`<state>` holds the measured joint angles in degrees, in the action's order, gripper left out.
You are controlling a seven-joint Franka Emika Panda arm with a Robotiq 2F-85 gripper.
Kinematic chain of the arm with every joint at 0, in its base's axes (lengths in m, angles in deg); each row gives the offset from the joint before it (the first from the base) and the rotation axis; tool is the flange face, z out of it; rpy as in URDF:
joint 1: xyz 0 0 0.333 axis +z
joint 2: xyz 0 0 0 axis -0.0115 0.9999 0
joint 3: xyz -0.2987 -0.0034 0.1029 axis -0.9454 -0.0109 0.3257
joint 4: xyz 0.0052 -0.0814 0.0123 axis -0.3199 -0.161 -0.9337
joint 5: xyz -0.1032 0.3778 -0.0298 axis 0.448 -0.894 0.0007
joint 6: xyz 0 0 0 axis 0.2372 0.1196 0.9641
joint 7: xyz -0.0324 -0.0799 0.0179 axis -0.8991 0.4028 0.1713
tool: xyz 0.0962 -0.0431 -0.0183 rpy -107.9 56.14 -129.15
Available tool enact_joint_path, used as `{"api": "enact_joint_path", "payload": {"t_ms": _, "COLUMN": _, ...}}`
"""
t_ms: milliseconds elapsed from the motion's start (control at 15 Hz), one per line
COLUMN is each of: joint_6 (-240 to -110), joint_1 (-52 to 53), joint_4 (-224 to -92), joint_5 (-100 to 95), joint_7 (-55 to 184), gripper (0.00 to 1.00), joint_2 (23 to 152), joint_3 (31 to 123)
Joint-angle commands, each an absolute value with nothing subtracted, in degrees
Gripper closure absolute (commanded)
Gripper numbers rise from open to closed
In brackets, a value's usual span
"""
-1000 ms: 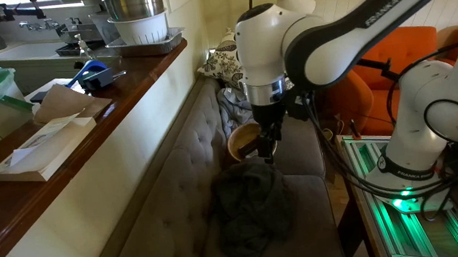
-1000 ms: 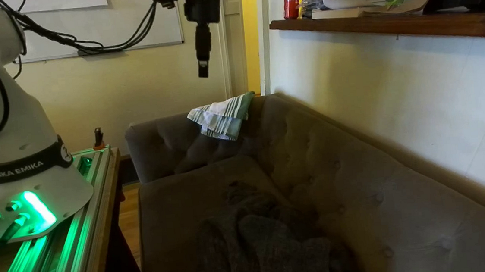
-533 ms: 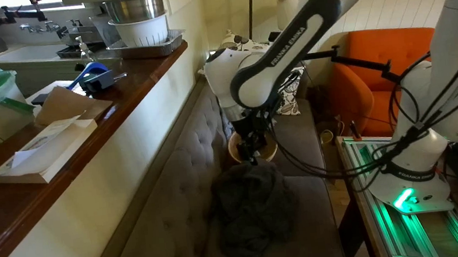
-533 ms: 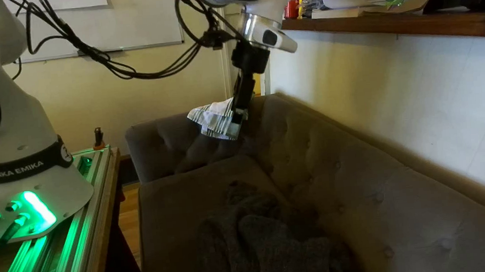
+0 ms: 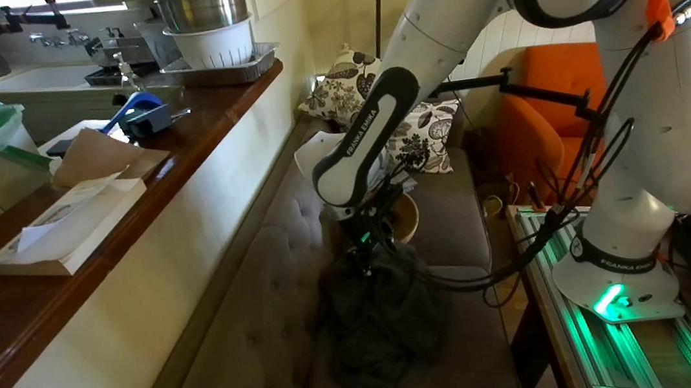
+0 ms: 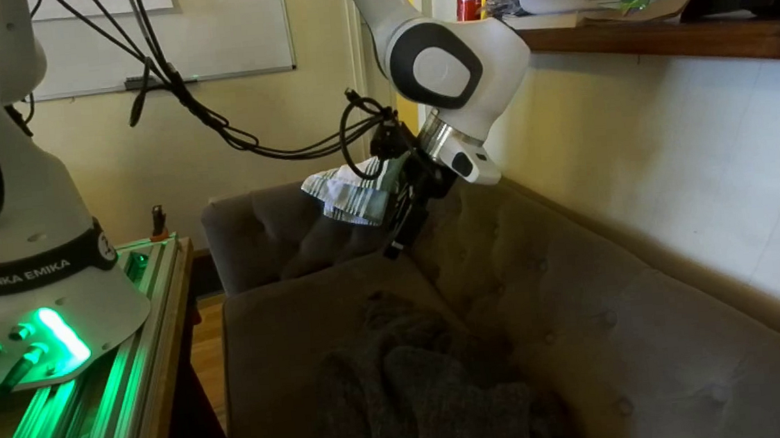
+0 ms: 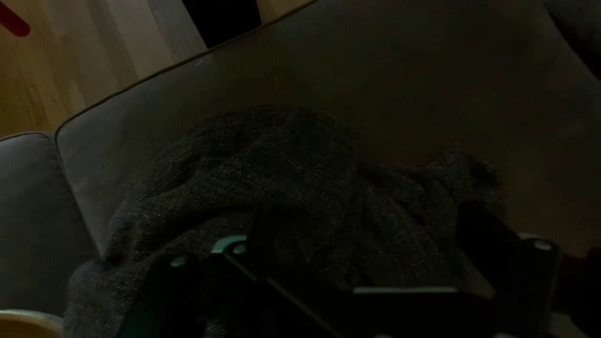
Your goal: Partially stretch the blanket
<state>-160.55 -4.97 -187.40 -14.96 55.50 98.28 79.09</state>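
The blanket [image 5: 388, 339] is lying bunched on the sofa [image 6: 601, 341], its stretching seemingly not yet begun, while the fingers [image 7: 516, 263] are hovering spread apart above it, gripping and pulling remaining.

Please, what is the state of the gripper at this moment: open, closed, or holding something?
Gripper: open, its jaws apart in the wrist view, not holding the blanket.

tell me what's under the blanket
The blanket lies on the couch, which shows around it. Whether anything else is underneath can't be seen: that area is covered.
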Motion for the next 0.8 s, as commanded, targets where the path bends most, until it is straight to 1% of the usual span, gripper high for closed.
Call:
{"api": "enact_joint_path", "payload": {"t_ms": 0, "joint_6": -160.33, "joint_1": -3.98, "joint_4": -187.11, "joint_5": -15.78, "joint_7": 55.72, "gripper": 0.00, "joint_2": 98.49, "joint_3": 78.63}}
{"api": "enact_joint_path", "payload": {"t_ms": 133, "joint_6": -160.14, "joint_1": -3.76, "joint_4": -186.80, "joint_5": -16.01, "joint_7": 55.68, "gripper": 0.00, "joint_2": 98.45, "joint_3": 78.80}}
{"api": "enact_joint_path", "payload": {"t_ms": 333, "joint_6": -168.93, "joint_1": -4.07, "joint_4": -191.26, "joint_5": -17.36, "joint_7": 58.50, "gripper": 0.00, "joint_2": 98.27, "joint_3": 79.48}}
{"api": "enact_joint_path", "payload": {"t_ms": 467, "joint_6": -177.03, "joint_1": -5.91, "joint_4": -194.32, "joint_5": -20.08, "joint_7": 62.24, "gripper": 0.00, "joint_2": 99.42, "joint_3": 80.13}}
{"api": "enact_joint_path", "payload": {"t_ms": 667, "joint_6": -185.01, "joint_1": -8.22, "joint_4": -195.84, "joint_5": -23.90, "joint_7": 65.27, "gripper": 0.00, "joint_2": 104.23, "joint_3": 80.90}}
{"api": "enact_joint_path", "payload": {"t_ms": 733, "joint_6": -185.34, "joint_1": -8.21, "joint_4": -195.12, "joint_5": -23.93, "joint_7": 64.70, "gripper": 0.00, "joint_2": 106.63, "joint_3": 80.84}}
